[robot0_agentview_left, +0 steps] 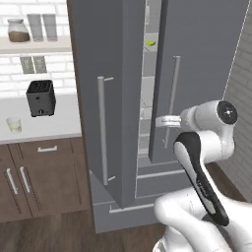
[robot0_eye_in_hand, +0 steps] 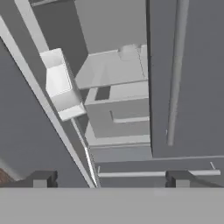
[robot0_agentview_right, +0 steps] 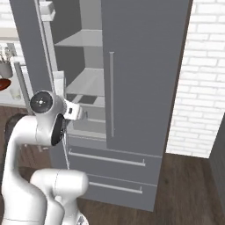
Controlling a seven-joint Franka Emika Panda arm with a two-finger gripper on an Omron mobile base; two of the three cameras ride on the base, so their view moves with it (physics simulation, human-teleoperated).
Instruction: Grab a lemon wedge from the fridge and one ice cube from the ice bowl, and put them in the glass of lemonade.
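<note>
The fridge (robot0_agentview_left: 118, 98) stands with its left door (robot0_agentview_left: 103, 74) swung ajar and its right door (robot0_agentview_left: 197, 74) shut; each door carries one long silver bar handle, and two drawers (robot0_agentview_right: 110, 169) sit at the bottom. One black toaster (robot0_agentview_left: 40, 97) rests on the table (robot0_agentview_left: 59, 123), with one glass of lemonade (robot0_agentview_left: 14, 125) near it. High on a fridge shelf lies one lemon wedge (robot0_agentview_left: 150, 43). The claw (robot0_eye_in_hand: 111, 178) hangs before the gap, its two fingers spread wide, pinching nothing.
</note>
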